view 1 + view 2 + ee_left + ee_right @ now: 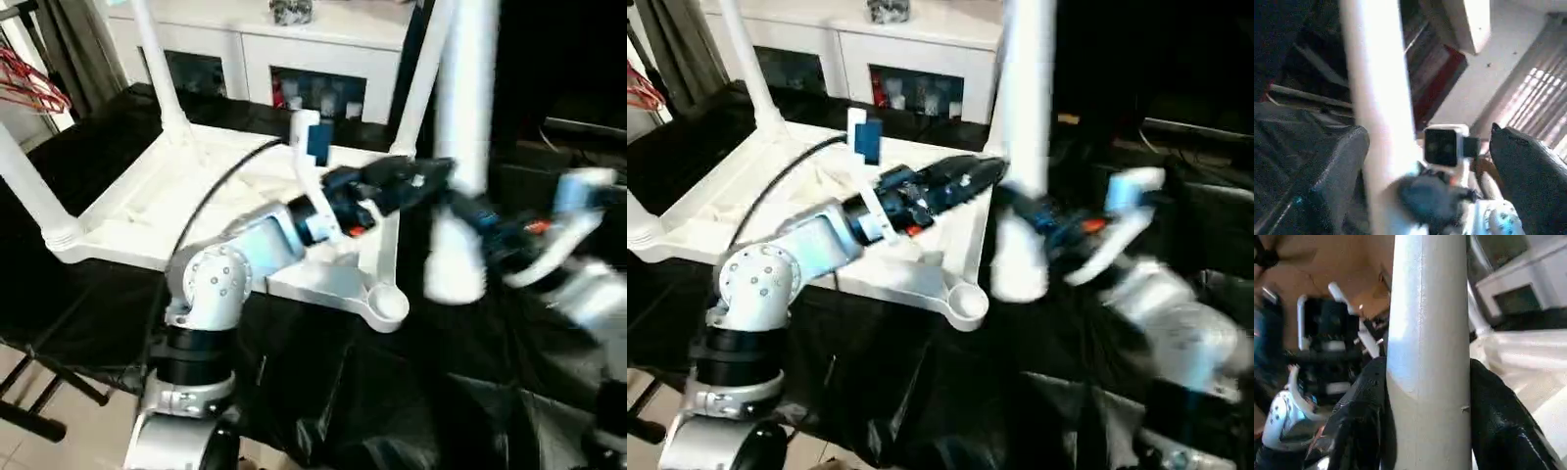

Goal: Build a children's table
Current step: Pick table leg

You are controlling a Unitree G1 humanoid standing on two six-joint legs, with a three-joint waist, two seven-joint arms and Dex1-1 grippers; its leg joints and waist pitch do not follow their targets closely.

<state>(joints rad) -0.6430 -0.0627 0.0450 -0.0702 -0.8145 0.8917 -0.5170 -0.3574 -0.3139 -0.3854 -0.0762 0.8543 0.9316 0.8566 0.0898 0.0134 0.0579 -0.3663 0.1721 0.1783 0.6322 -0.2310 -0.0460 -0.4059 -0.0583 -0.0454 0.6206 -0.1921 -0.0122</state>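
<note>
Black sheeting (392,392) carries my upturned white plastic table top (196,196), while my right gripper (1425,396) clamps the loose white tubular leg (460,147) upright beside the empty corner socket (384,305), and my left gripper's (431,176) fingers straddle it, grip uncertain.

White cabinet (323,44) behind black-draped surface (392,392)

Left arm stretched forward and across, left gripper (431,176) with fingers (1337,171) spread wide either side of the white leg (460,147). Right gripper (1427,426) clamped on that leg, one finger on each side.
</note>
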